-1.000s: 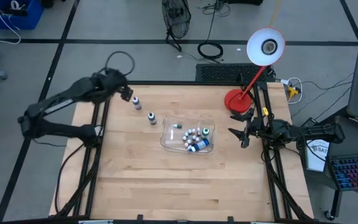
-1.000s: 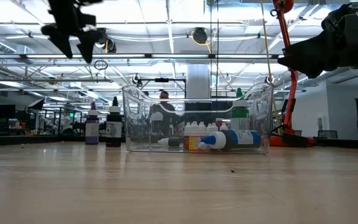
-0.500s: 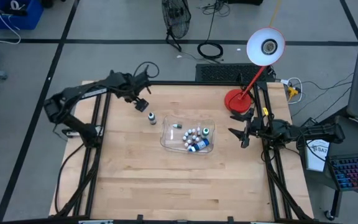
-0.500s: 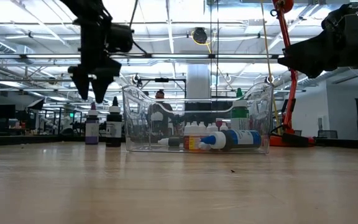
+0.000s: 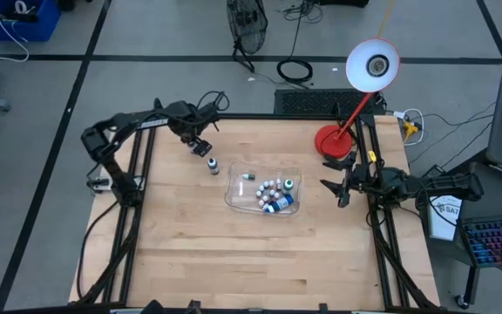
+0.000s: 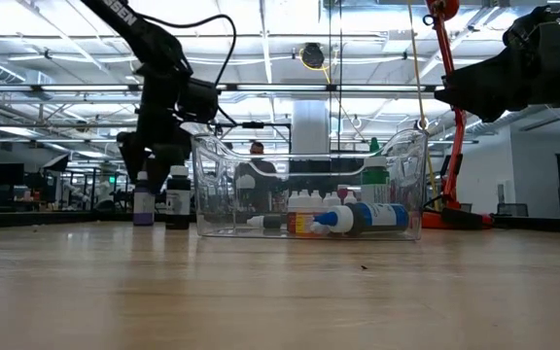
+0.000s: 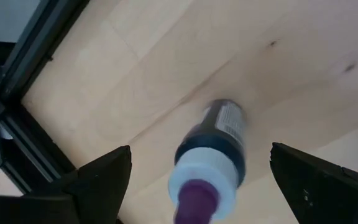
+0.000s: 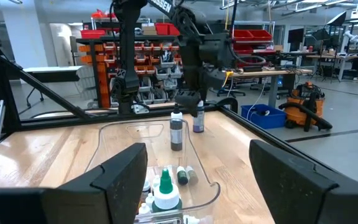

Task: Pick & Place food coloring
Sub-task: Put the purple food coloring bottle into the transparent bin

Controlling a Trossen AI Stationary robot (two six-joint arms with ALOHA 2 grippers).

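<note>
A small bottle with a white cap and purplish tip [image 7: 213, 149] stands upright on the wood table [image 6: 144, 200]. My left gripper [image 7: 197, 171] is open and hangs over it, pointing down, with one finger on each side and not touching. In the high view the gripper [image 5: 198, 144] mostly covers this bottle. A second bottle with a dark top [image 5: 213, 165] stands just beside it. Several more small bottles [image 5: 273, 194] lie and stand in the clear tray [image 5: 236, 197]. My right gripper [image 5: 342, 186] waits open at the table's right edge.
The clear tray's wall [image 6: 212, 185] stands close to the right of the two upright bottles. A red desk lamp's base [image 5: 329, 139] sits at the far right corner. Bare wood [image 5: 234, 262] fills the table's near half.
My left gripper has swung from the table's far left corner toward the right and come down over the purplish-topped bottle, its fingers now level with the bottle's top. The bottles and the tray have stayed where they were.
</note>
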